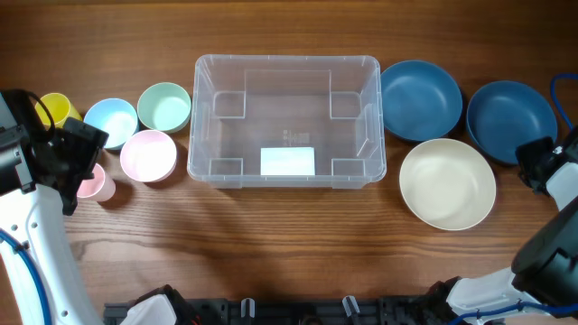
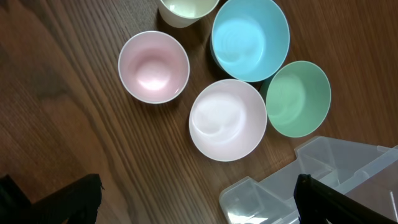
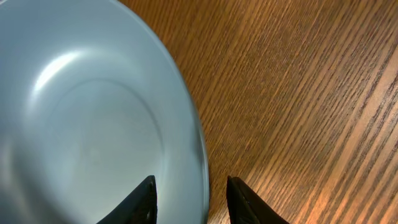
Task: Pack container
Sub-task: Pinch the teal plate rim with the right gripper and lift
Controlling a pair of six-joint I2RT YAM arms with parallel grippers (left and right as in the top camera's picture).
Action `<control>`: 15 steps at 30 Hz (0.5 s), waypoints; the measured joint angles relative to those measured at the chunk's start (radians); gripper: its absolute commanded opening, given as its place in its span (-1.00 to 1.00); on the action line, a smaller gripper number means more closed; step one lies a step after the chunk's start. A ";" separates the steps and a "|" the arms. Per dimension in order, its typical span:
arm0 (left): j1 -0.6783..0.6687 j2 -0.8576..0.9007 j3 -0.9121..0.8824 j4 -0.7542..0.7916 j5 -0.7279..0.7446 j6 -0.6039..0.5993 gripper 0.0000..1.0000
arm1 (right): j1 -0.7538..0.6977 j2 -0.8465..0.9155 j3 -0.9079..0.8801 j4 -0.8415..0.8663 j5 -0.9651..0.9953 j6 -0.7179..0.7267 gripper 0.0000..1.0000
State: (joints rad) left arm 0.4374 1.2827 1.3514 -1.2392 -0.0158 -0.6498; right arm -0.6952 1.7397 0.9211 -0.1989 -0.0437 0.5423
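Large clear, colourless plastic rectangular bin [image 1: 287, 60], rounded corners, rimmed edge. Upright, mouth up, long sides running left to right, at the middle of the wooden table [image 1: 271, 244]. Empty; white label [image 1: 287, 161] on its bottom.

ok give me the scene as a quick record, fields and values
container: clear, central, nothing inside
left side: yellow cup, pink cup, light blue bowl, green bowl, pink bowl
right side: near dark blue bowl, far-right dark blue bowl, cream bowl
left claw: open, hovering by pink bowl
right claw: closing, straddling far-right dark blue bowl's rim
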 measured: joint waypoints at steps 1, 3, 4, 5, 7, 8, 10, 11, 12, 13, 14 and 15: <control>0.000 0.000 0.000 0.000 0.000 0.000 1.00 | 0.000 0.006 0.000 0.003 0.000 0.000 -0.25; 0.000 0.000 0.000 0.000 0.000 0.000 1.00 | 0.000 0.024 0.000 0.005 0.000 0.000 -0.25; 0.000 0.000 0.000 0.000 0.000 0.000 1.00 | 0.000 0.035 0.000 0.006 0.000 0.004 -0.25; 0.000 0.000 0.000 0.000 0.000 0.000 1.00 | 0.000 0.041 0.000 0.006 0.000 0.007 -0.26; 0.000 0.000 0.000 0.000 0.000 0.000 1.00 | 0.000 0.047 0.000 0.006 0.000 0.012 -0.35; 0.000 0.000 0.000 0.000 0.000 0.000 1.00 | 0.000 0.047 0.000 0.009 0.000 0.014 -0.37; 0.000 0.000 0.000 0.000 0.000 0.000 1.00 | 0.000 0.047 0.000 0.014 0.000 0.019 -0.47; 0.000 0.000 0.000 0.000 0.000 0.000 1.00 | 0.000 0.047 0.000 0.014 0.000 0.021 -0.52; 0.000 0.000 0.000 0.000 0.000 0.000 1.00 | 0.000 0.047 0.000 0.015 0.000 0.023 -0.63; 0.000 0.000 0.000 0.000 0.000 0.000 1.00 | 0.000 0.047 0.000 0.015 0.000 0.025 -0.75; 0.000 0.000 0.000 0.000 0.000 0.000 1.00 | 0.000 0.047 0.000 0.014 0.000 0.029 -0.88; 0.000 0.000 0.000 0.000 0.000 0.000 1.00 | 0.000 0.046 0.001 0.014 0.000 0.032 -0.91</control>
State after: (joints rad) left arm 0.4374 1.2827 1.3514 -1.2388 -0.0158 -0.6495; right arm -0.6952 1.7859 0.9222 -0.1852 -0.0441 0.5747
